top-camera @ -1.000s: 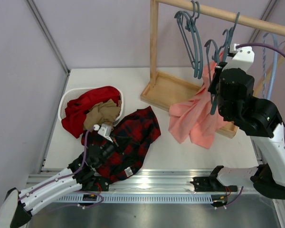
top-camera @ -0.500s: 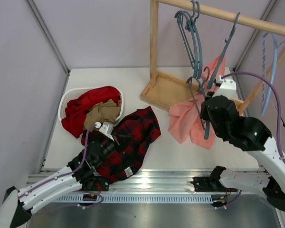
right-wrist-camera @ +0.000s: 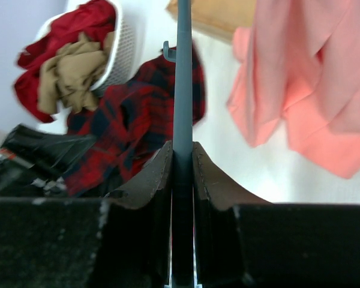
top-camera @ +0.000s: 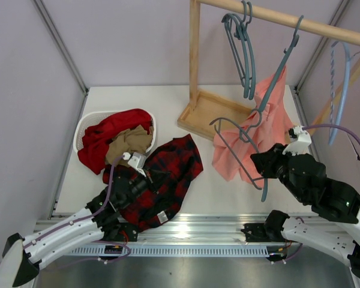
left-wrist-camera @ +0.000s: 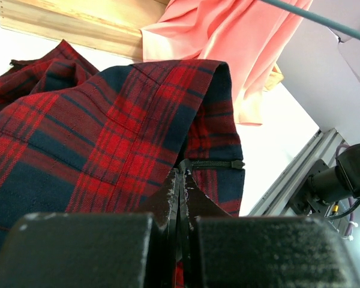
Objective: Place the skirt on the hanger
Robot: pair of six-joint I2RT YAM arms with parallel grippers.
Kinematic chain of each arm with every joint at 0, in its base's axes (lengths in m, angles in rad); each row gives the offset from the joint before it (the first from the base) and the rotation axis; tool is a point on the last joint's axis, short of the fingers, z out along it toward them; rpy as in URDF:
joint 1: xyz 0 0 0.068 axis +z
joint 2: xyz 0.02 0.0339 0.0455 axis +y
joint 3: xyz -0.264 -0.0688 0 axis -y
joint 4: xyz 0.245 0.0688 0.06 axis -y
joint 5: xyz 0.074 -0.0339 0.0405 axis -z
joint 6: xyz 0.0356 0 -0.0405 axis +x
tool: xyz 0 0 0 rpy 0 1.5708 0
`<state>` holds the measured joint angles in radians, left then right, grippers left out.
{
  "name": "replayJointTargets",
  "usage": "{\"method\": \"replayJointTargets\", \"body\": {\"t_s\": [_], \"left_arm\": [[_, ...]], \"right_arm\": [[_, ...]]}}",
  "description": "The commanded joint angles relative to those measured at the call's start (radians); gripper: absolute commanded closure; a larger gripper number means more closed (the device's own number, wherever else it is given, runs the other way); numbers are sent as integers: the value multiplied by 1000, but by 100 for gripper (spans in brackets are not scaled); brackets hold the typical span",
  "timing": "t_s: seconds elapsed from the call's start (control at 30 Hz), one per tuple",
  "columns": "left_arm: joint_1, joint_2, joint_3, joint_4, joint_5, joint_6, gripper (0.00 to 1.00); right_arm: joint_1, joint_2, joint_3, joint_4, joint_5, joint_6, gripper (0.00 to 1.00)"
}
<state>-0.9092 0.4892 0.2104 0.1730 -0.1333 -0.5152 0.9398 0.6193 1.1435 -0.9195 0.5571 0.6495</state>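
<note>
The red-and-black plaid skirt (top-camera: 171,171) lies on the white table, front left of centre, its white label near the front edge. My left gripper (top-camera: 149,179) holds a fold of it up and is shut, pinching skirt cloth between the fingertips (left-wrist-camera: 181,180); the plaid cloth (left-wrist-camera: 108,132) spreads out beyond them. My right gripper (top-camera: 261,163) is shut on a slate-blue hanger (top-camera: 237,153) and holds it in the air in front of the salmon garment, hook pointing to the back. In the right wrist view the hanger bar (right-wrist-camera: 182,72) runs straight out from the shut jaws (right-wrist-camera: 182,153) over the skirt (right-wrist-camera: 126,126).
A white basket (top-camera: 83,127) at the left holds a plain red garment (top-camera: 117,125) and a tan one (top-camera: 131,144). A wooden rack with a base tray (top-camera: 207,114) carries more slate-blue hangers (top-camera: 245,54), a salmon-pink garment (top-camera: 255,141) and a paler blue hanger (top-camera: 342,90).
My right arm has dropped from the rack rail and carried the hanger down and to the left, off the rail. The left gripper has stayed shut on the skirt.
</note>
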Motion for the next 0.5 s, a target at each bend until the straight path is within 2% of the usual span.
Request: {"method": "replayJointTargets", "body": {"t_s": [0.0, 0.17, 0.47], "left_arm": [[7, 23, 67, 51, 27, 9, 100], [7, 45, 96, 48, 18, 32, 100], [9, 72, 107, 6, -26, 44, 100]], "right_arm": [[7, -46, -27, 64, -109, 94, 100], [7, -85, -88, 68, -190, 119, 100], [8, -96, -151, 224, -318, 110, 100]]}}
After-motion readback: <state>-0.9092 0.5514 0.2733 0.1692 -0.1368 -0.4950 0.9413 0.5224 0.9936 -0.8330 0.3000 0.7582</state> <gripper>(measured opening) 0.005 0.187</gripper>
